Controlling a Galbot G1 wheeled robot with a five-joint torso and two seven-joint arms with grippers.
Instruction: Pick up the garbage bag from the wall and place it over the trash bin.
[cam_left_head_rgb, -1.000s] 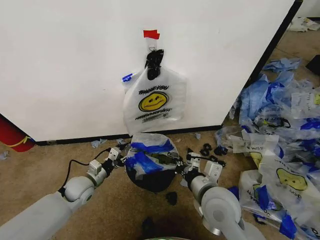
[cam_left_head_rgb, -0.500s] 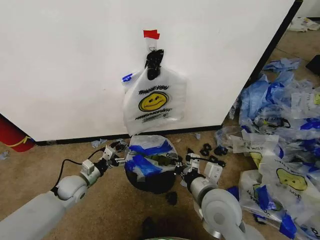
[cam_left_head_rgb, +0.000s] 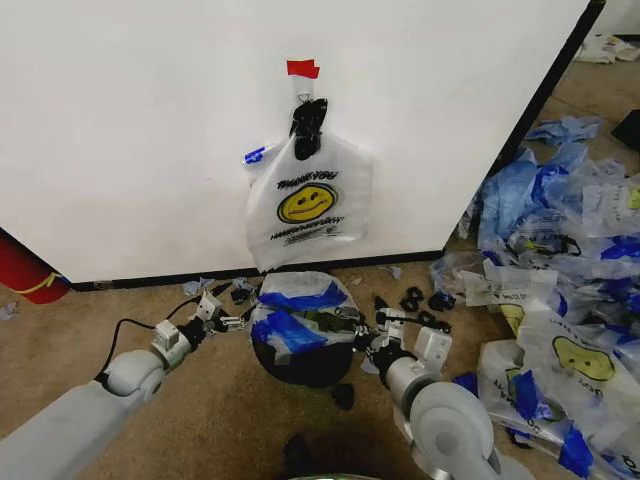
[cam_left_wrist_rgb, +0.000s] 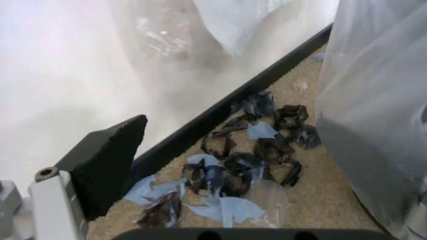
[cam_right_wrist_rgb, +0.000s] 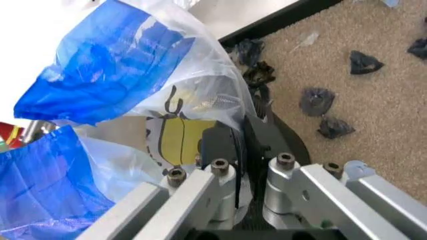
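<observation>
Plastic of the garbage bag (cam_left_head_rgb: 298, 318) already drapes the trash bin (cam_left_head_rgb: 300, 362) below the wall. Your right tool (cam_right_wrist_rgb: 239, 150) is clamped on its right edge; draw that hem down evenly. Your left tool (cam_left_head_rgb: 228, 307) stands apart, empty, just left of it.

Both arms reach forward and down from the lower edge of the head view. The left claw (cam_left_head_rgb: 228, 306) is at the end of an outstretched left arm, its fingers spread apart with nothing between them. The right claw (cam_left_head_rgb: 362, 335) is closed, pinching thin plastic film between its pads (cam_right_wrist_rgb: 217, 145).
</observation>
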